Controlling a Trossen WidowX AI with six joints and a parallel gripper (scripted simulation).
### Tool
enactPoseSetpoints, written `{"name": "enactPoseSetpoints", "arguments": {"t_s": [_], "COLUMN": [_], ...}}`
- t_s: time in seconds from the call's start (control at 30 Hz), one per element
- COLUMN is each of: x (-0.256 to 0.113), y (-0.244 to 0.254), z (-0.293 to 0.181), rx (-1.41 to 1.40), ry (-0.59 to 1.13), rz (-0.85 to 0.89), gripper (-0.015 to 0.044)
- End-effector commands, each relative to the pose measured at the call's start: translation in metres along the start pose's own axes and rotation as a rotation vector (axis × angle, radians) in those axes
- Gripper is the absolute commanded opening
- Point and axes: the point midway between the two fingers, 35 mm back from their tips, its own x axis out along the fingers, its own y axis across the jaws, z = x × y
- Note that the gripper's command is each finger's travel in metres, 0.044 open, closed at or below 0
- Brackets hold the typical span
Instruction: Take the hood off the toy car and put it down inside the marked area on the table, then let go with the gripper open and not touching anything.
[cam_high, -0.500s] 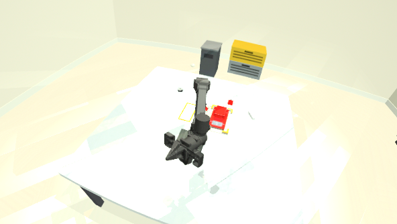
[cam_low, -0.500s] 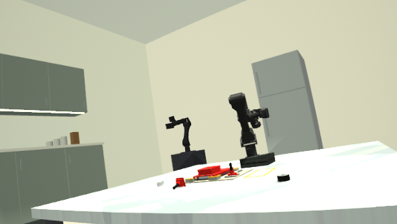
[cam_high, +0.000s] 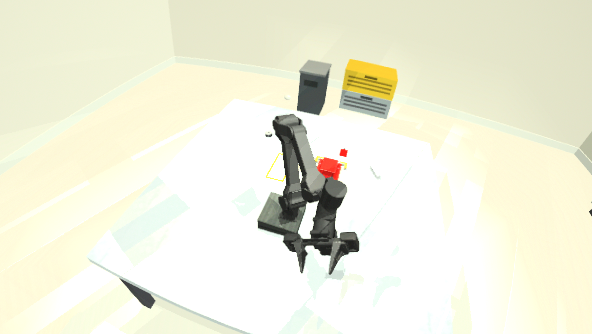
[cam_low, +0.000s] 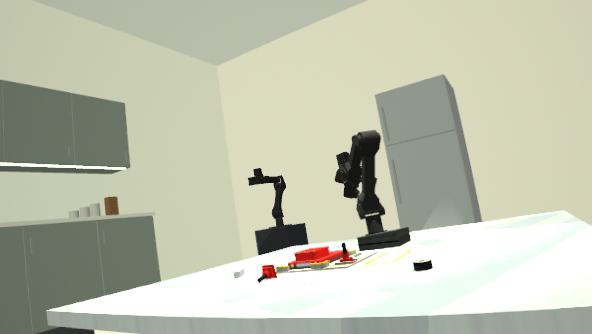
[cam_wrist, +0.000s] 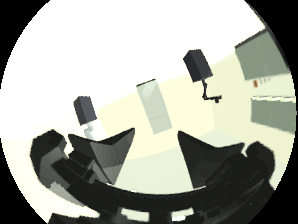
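Observation:
The red toy car (cam_high: 334, 176) (cam_low: 332, 257) sits on the table behind the arm, with a raised red block on top. I cannot tell the hood's edges from the rest of the red body. The marked area, a yellow outline (cam_high: 272, 165) (cam_low: 402, 256), lies beside the car, partly hidden by the arm in the top view. My gripper (cam_high: 316, 273) (cam_wrist: 156, 131) is open with nothing between its fingers. It is raised, well away from the car, on the near side of the arm's base in the top view. The wrist view shows neither car nor outline.
A small red piece (cam_high: 343, 152) (cam_low: 269, 271) lies near the car. A black round object (cam_high: 268, 134) (cam_low: 422, 265) lies beyond the outline. A small white piece (cam_high: 375, 172) (cam_low: 239, 273) lies on the car's other side. The arm's base block (cam_high: 274, 224) (cam_low: 384, 242) stands close to the outline.

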Motion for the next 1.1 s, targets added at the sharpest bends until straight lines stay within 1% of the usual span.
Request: {"name": "enactPoseSetpoints", "arguments": {"t_s": [0.0, 0.03, 0.23, 0.47, 0.57, 0.83, 1.07], "x": [-0.010, -0.015, -0.060, -0.140, -0.179, -0.251, -0.359], "y": [-0.042, -0.054, -0.114, -0.161, -0.166, -0.178, -0.165], "z": [0.035, 0.044, 0.101, 0.158, 0.179, 0.206, 0.228], "rx": [0.085, 0.108, 0.212, 0.277, 0.216, 0.222, 0.154], "ry": [-0.156, -0.202, -0.492, -0.838, -0.938, -1.158, -1.410], "rz": [-0.103, -0.129, -0.253, -0.310, -0.358, -0.324, -0.245], "gripper": [0.0420, 0.0440, 0.0440, 0.0440, 0.0440, 0.0440, 0.0440]}}
